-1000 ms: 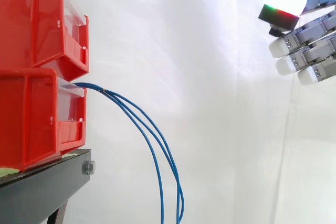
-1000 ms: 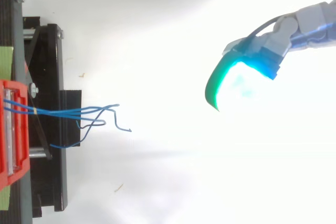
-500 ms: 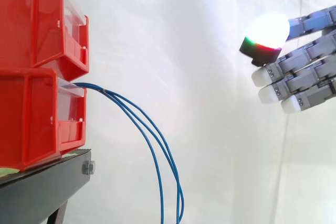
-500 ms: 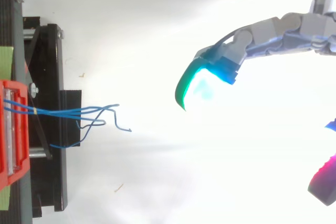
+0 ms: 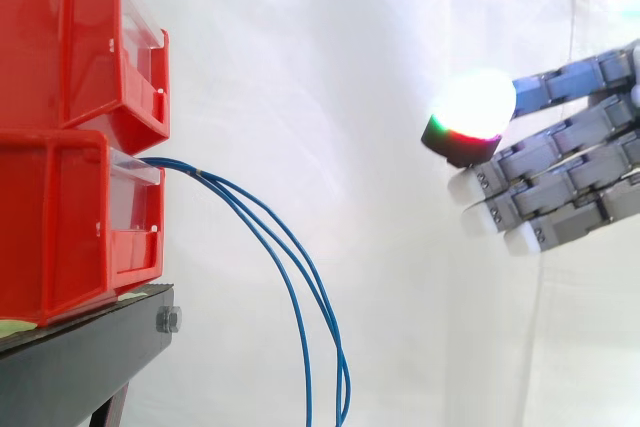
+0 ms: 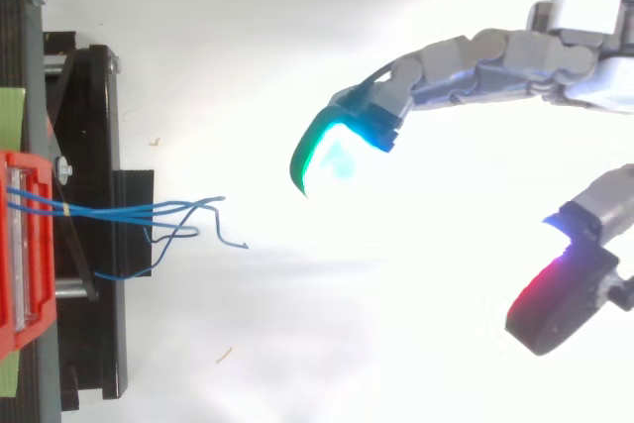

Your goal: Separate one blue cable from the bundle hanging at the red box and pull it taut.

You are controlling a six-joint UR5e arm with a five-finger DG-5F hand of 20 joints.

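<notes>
A bundle of thin blue cables [image 5: 290, 277] comes out of the lower red bin [image 5: 70, 217] and arcs down and to the right. From above, the blue cables [image 6: 168, 220] spread out from the red bin [image 6: 25, 245], their loose ends curling apart. My hand [image 5: 560, 187] is at the right, well clear of the cables and a little above their arc. Its fingers are stretched out towards the bins with the thumb apart, and nothing is between them. In the top view the hand [image 6: 475, 56] reaches leftward with a glowing fingertip [image 6: 332, 151] nearest the cables.
Two red bins are stacked on a black stand [image 5: 90, 357], the upper bin [image 5: 80, 47] above the one with the cables. A white curtain hangs behind everything. Open space lies between my hand and the cables.
My hand has moved left towards the bins and downward. More of it, thumb included, has come into the top view. The cables hang as before.
</notes>
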